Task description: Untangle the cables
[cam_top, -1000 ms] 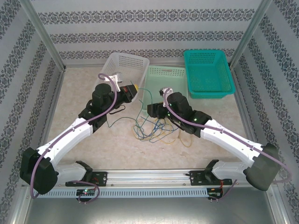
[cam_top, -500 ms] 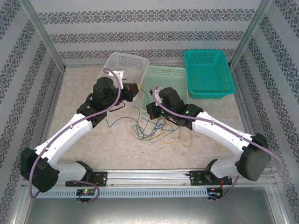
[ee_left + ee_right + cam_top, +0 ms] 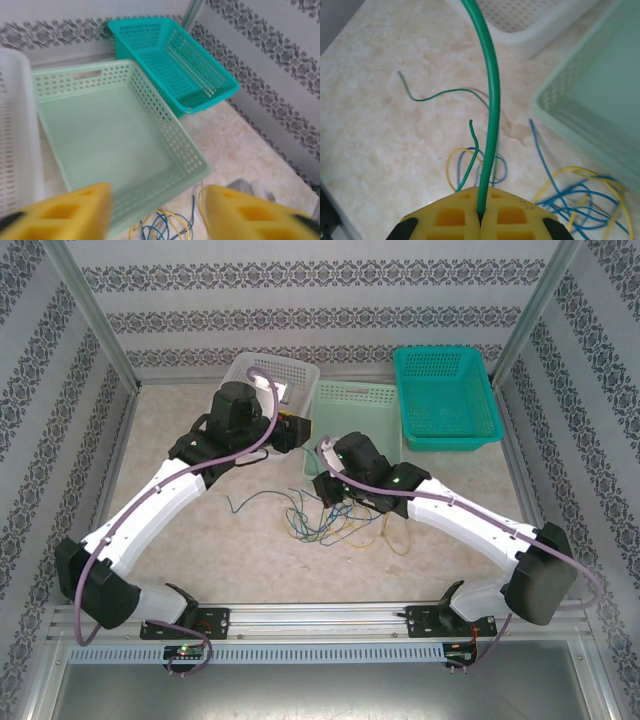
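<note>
Since a second ago the left arm has turned its tool almost on the spot. The left tool (image 3: 157, 212), shut back then, now has its yellow fingers spread with nothing between them. It hangs by the right edge of the white basket, with the pale green basket (image 3: 100, 135) beside it and the teal basket (image 3: 170, 65) beyond. The right tool (image 3: 481, 216), open a second ago, is pressed together, pinching a green cable (image 3: 490, 100) that runs out from its fingertips. The other cables (image 3: 320, 525), blue, yellow and green, lie loosely tangled on the table (image 3: 200, 540), just in front of the pale green basket.
</note>
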`<state>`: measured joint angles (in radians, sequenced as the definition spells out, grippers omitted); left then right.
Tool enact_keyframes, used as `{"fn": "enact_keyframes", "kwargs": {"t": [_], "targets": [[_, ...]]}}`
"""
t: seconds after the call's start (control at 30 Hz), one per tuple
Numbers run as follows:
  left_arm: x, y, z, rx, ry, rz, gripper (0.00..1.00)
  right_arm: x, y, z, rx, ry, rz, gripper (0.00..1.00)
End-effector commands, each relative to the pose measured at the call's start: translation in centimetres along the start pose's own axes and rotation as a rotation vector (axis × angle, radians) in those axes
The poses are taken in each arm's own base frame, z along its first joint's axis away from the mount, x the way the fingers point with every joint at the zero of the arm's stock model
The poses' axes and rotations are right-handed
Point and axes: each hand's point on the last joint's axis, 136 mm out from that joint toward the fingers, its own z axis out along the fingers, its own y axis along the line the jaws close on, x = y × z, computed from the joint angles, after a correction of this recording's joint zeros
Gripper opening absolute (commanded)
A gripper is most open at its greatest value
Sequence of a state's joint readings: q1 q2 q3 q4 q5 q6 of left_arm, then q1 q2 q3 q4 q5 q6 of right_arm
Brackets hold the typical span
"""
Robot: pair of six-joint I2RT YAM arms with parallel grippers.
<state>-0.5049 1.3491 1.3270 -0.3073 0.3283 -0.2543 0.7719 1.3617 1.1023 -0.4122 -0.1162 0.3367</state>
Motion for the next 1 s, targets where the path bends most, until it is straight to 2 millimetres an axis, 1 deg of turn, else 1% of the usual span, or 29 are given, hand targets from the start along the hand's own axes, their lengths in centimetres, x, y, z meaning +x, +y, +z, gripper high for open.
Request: {"fn": "enact_keyframes", "kwargs": {"t": [0.0, 0.03, 0.1, 0.2, 0.3, 0.37, 0.43, 0.53, 0.67, 0.83, 0.97], "targets": [[-2.4, 0.8, -3.3, -0.098, -0.142, 0.015, 0.83, -2.3, -3.1, -2.4, 0.1, -0.134, 0.131, 0.0], [-2.5, 1.1, -3.9, -0.12, -0.164, 0.003, 0.9, -2.8, -4.1, -3.0, 0.125, -0.174, 0.176, 0.0], [-2.2, 1.3, -4.7, -0.133, -0.184, -0.023, 0.92, -3.7, -5.4, -3.9, 0.148, -0.245, 0.246, 0.0], [-0.8, 1.6, -4.5, -0.13, -0.157, -0.086, 0.93, -5.2, -5.9, -5.0, 0.14, -0.345, 0.281, 0.0], [1.5, 1.4, -2.6, -0.078, -0.078, -0.145, 0.91, -6.3, -5.0, -5.8, 0.105, -0.403, 0.239, 0.0], [3.2, 1.2, -1.1, -0.046, -0.003, -0.18, 0.87, -6.7, -4.4, -6.3, 0.087, -0.43, 0.208, 0.0], [4.3, 1.4, 0.2, -0.039, 0.054, -0.197, 0.83, -7.0, -3.7, -6.7, 0.069, -0.447, 0.177, 0.0], [5.0, 1.2, 1.5, -0.02, 0.096, -0.19, 0.77, -7.4, -2.6, -7.6, 0.033, -0.473, 0.136, 0.0], [5.8, 0.6, 2.9, 0.006, 0.161, -0.164, 0.72, -7.5, -2.0, -8.2, 0.014, -0.489, 0.116, 0.0], [6.7, -0.7, 4.2, 0.059, 0.217, -0.149, 0.71, -7.6, -1.9, -8.4, 0.019, -0.49, 0.106, 0.0], [7.0, -1.1, 4.6, 0.077, 0.219, -0.156, 0.71, -7.7, -1.9, -8.3, 0.029, -0.478, 0.104, 0.0]]}}
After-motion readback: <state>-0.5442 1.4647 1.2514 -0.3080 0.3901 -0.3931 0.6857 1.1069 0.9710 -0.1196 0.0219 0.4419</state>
